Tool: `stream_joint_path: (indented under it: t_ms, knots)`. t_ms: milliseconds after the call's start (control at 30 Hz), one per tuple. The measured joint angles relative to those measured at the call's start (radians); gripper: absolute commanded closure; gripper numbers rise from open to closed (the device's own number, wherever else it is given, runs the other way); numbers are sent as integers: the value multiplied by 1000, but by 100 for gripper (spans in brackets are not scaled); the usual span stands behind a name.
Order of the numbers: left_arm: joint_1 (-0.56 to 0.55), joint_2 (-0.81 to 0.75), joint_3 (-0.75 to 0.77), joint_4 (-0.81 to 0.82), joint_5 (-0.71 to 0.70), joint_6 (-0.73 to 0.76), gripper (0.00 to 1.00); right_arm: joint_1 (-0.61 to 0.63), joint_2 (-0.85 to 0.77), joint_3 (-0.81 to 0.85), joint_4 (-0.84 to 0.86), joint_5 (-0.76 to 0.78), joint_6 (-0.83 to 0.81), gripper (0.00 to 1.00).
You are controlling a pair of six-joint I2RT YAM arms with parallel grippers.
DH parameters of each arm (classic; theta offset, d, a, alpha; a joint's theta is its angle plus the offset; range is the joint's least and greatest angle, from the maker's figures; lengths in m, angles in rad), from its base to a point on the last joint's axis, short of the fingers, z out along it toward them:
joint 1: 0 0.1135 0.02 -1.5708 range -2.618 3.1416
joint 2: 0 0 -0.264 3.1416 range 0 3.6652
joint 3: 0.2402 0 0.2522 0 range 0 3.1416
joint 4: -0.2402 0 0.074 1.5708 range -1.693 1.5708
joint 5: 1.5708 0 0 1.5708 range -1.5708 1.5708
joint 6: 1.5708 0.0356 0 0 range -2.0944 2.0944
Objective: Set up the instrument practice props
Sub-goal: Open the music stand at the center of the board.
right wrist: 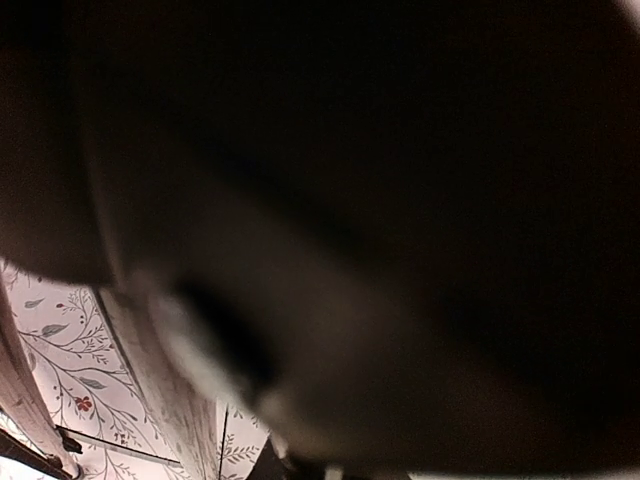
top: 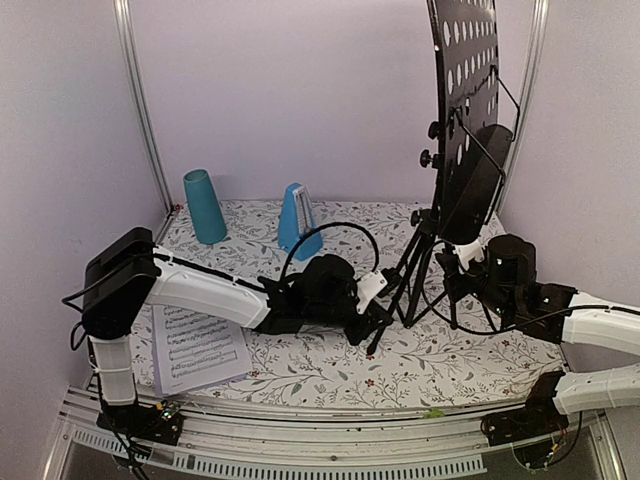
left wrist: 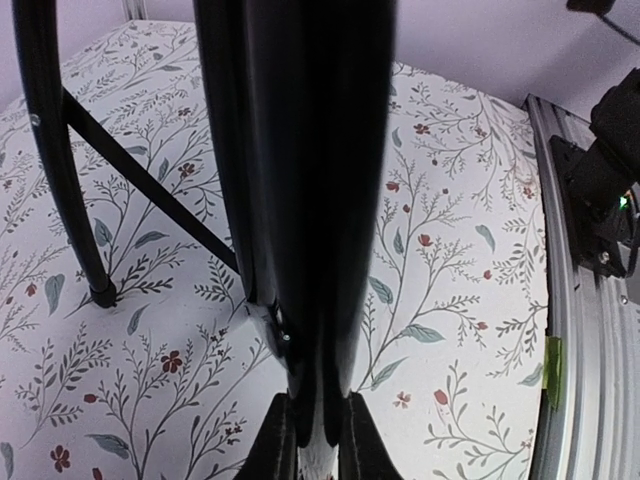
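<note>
We are seeing the left gripper (left wrist: 316, 425) clamping narrowly on one leg of the black tripod music stand with perforated tray (top: 478, 185), which is standing upright at three o'clock on the floral-patterned table (top: 300, 372). The right gripper (top: 462, 258) is right at the tray's lower edge; we cannot tell whether its jaws are gripping.

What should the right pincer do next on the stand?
Probably tilt the tray back a little with the right pincer. The left pincer is clamped on a stand leg, bracing it; the tray stands steep, and the sheet music lies on the table.
</note>
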Motion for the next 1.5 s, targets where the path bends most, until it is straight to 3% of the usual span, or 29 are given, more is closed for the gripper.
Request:
stream_joint_path:
  t_ms: [167, 233, 300, 400, 867, 1067, 1200, 1500]
  knots:
    - [-1, -33, -30, -17, 4, 5, 100, 13, -12, -6, -5, -6, 0, 100]
    - [-1, -43, -42, -17, 8, 8, 100, 17, -23, -13, -5, -11, 2, 90]
    - [-3, -51, -48, -15, 11, 14, 100, 17, -43, -23, -6, -26, 4, 70]
    - [-3, -59, -53, -23, 18, 23, 100, 13, -86, -42, -12, -31, 2, 49]
    - [3, -66, -50, -66, 18, 35, 100, -17, -257, -35, -77, -149, 2, 6]
    - [3, -66, -48, -70, 18, 35, 100, -18, -337, 55, -55, -227, 38, 12]
    - [3, -66, -46, -72, 18, 35, 100, -17, -259, 143, 11, -274, 56, 15]
    - [8, -72, -44, -81, 17, 25, 100, -18, -105, 178, 184, -343, 63, 35]
